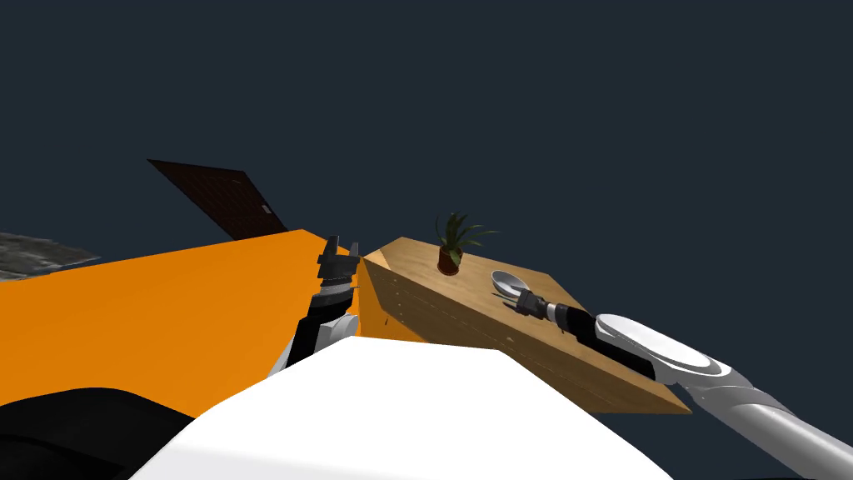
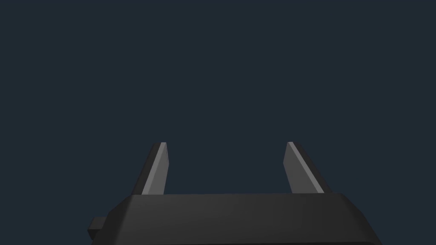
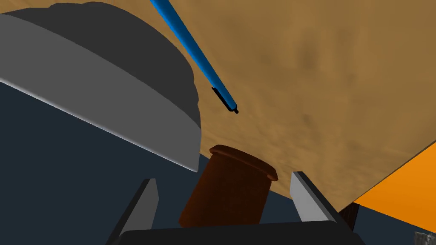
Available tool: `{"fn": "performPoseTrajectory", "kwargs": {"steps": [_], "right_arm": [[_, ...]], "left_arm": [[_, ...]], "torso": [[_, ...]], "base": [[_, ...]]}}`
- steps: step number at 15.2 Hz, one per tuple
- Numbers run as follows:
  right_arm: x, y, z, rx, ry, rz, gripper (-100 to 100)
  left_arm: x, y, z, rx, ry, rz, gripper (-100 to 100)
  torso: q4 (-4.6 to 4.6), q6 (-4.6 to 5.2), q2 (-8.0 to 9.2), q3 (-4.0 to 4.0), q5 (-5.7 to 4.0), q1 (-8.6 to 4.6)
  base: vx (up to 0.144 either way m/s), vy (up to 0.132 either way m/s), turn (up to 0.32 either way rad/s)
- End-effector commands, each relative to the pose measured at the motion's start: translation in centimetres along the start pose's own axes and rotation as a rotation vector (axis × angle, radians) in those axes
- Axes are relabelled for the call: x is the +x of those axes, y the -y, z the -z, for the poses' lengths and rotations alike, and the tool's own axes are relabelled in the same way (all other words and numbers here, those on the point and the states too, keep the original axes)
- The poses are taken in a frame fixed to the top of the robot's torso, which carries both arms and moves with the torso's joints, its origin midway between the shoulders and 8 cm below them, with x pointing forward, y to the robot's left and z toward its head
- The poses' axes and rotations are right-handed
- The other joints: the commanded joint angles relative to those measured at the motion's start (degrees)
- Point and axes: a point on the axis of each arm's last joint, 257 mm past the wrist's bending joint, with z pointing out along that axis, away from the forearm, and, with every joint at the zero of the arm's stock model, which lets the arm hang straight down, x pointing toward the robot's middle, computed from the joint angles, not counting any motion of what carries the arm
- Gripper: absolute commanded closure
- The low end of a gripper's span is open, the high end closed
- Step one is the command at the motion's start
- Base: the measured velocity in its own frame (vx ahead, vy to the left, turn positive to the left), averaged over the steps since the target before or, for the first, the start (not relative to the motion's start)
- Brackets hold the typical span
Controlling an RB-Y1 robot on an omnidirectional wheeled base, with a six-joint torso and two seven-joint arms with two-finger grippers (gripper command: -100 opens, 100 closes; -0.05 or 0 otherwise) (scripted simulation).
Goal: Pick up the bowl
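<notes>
The right wrist view adds a blue pen (image 3: 196, 55) on the wooden table (image 3: 319, 85). The head view adds leaves above the brown pot (image 3: 225, 195). The right pincer (image 3: 223, 177) stands wide and holds nothing (the pot shows through its gap, farther on). The grey bowl (image 3: 106, 98) lies close ahead, outside one finger. The left pincer (image 2: 225, 168) is also wide and holds nothing.

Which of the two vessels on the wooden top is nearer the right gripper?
The grey bowl, shallow and wide, close beside the right gripper; the brown plant pot stands farther off.
</notes>
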Motion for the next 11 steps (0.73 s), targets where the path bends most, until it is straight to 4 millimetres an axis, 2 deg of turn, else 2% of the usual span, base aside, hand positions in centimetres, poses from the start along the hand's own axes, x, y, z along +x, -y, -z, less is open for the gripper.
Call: {"fn": "performPoseTrajectory", "kwargs": {"steps": [1, 2, 3, 4, 5, 6, 7, 8, 9, 10, 11], "right_arm": [[2.6, 1.1, 1.1, -0.016, -0.088, 0.079, -100], [2.9, 1.1, 1.2, -0.016, -0.094, 0.082, -100], [4.3, 1.7, 2.0, -0.034, -0.149, 0.141, -100], [4.8, 1.9, 2.2, -0.030, -0.159, 0.137, -100], [6.6, 2.6, 3.3, -0.046, -0.221, 0.189, -100], [6.6, 2.6, 3.3, -0.046, -0.221, 0.189, -100], [8.3, 3.3, 4.5, -0.063, -0.282, 0.237, -100], [8.3, 3.3, 4.5, -0.063, -0.282, 0.237, -100], [9.9, 4.0, 5.8, -0.081, -0.340, 0.280, -100], [9.9, 4.0, 5.8, -0.081, -0.340, 0.280, -100], [11.4, 4.6, 7.0, -0.100, -0.394, 0.320, -100]], "left_arm": [[0.0, 0.0, 0.0, 0.000, 0.000, 0.000, 0], [0.0, 0.0, 0.0, 0.000, 0.000, 0.000, 0], [0.0, 0.0, 0.0, 0.000, 0.000, 0.000, 0], [0.0, 0.0, 0.0, 0.000, 0.000, 0.000, 0], [0.0, 0.0, 0.0, 0.000, 0.000, 0.000, 0], [0.0, 0.0, 0.0, 0.000, 0.000, 0.000, 0], [0.0, 0.0, 0.0, 0.000, 0.000, 0.000, 0], [0.0, 0.0, 0.0, 0.000, 0.000, 0.000, 0], [0.0, 0.0, 0.0, 0.000, 0.000, 0.000, 0], [0.0, 0.0, 0.0, 0.000, 0.000, 0.000, 0], [0.0, 0.0, 0.0, 0.000, 0.000, 0.000, 0]], "torso": [[0.00, 0.00, 0.00, 0.00, 0.00, 0.00], [0.00, -0.02, -0.01, 0.00, 0.01, 0.04], [0.00, 0.00, -0.01, 0.00, 0.01, 0.05], [0.00, -0.01, -0.03, -0.01, 0.02, 0.08], [0.00, -0.01, -0.03, -0.01, 0.03, 0.09], [-0.01, -0.02, -0.03, -0.02, 0.02, 0.10], [0.00, 0.01, -0.03, -0.01, 0.03, 0.10], [-0.01, 0.00, -0.05, -0.02, 0.03, 0.11], [-0.01, 0.01, -0.04, -0.02, 0.03, 0.10], [-0.01, -0.01, -0.04, -0.02, 0.02, 0.09], [-0.01, 0.00, -0.03, -0.02, 0.02, 0.07]], "base": [[0.017, 0.070, 0.119], [0.018, 0.068, 0.095], [0.024, 0.080, 0.086], [0.021, 0.077, 0.084], [0.022, 0.081, 0.133], [0.026, 0.073, 0.100], [0.036, 0.079, 0.074], [0.030, 0.072, 0.071], [0.029, 0.071, 0.105], [0.022, 0.064, 0.093], [0.015, 0.070, 0.093]]}}
